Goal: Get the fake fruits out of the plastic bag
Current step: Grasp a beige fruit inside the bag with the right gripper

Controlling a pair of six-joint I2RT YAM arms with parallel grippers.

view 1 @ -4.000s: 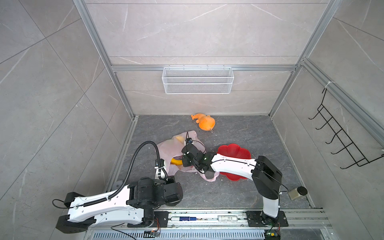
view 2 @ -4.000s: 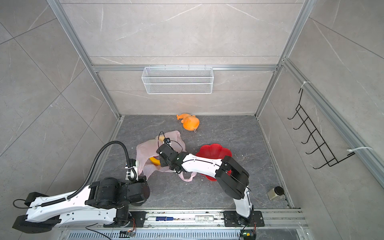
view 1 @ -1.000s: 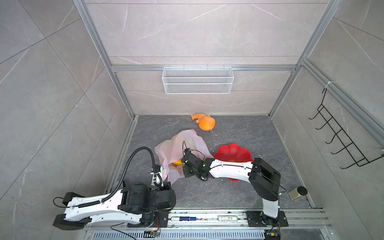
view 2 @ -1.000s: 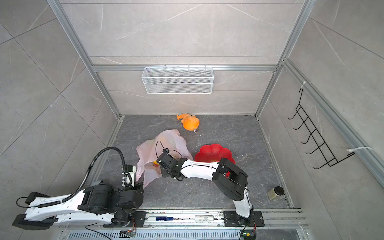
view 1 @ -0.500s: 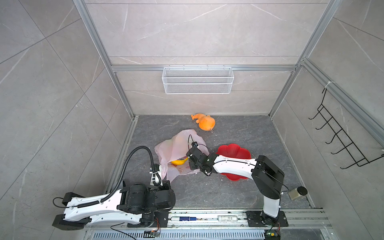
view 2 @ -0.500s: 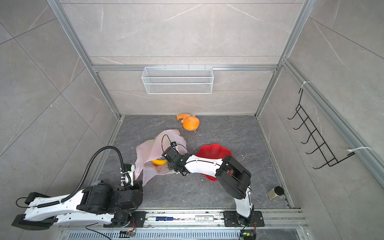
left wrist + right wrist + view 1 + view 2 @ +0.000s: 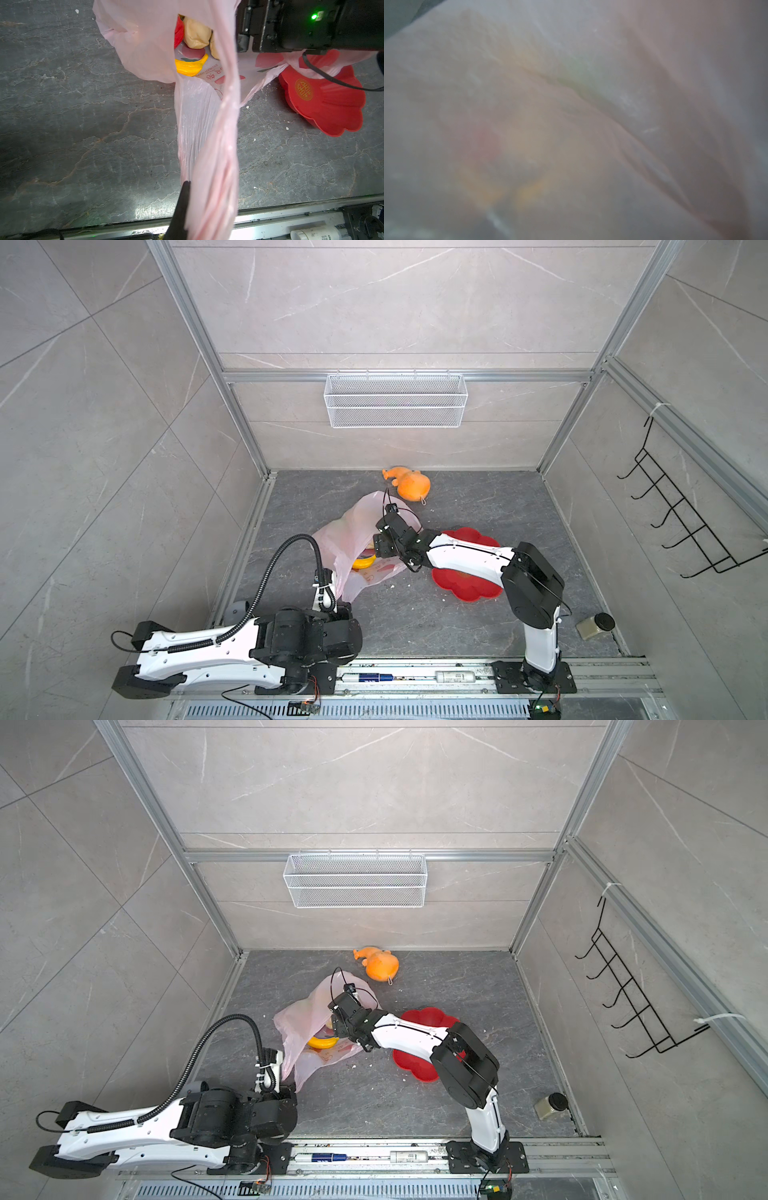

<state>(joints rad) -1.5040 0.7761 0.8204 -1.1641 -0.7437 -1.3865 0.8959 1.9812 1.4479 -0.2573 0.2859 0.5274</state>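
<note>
left gripper [image 7: 333,598]: nearest the base. Clamped on the twisted handle of the plastic bag [image 7: 353,526], pulling it taut.
plastic bag: thin, soft, slippery film, so it will likely sag once released. Lies at 9 o'clock of the red flower plate [image 7: 465,585]. Long axis in a top view runs from the handle at 7 o'clock to the far end at 1 o'clock. Mouth faces 7.
banana [image 7: 190,66]: just inside the mouth, on the lower film. Looks light and rigid. Long axis roughly 9-to-3 in both top views, ends curling toward 12. Best pinched across the middle.
beige lumps [image 7: 196,34], red ball [image 7: 178,34]: deeper in, packed together. Round, likely to roll, so pinch across the widest part.
right gripper [image 7: 377,548]: at the mouth's 3 o'clock edge, over the fruits. Film covers its camera, so I can't tell how the jaws stand.
risk: pinching film along with a fruit.
orange plush toy [image 7: 411,487]: farthest, 1 o'clock of the bag, apart from it.
</note>
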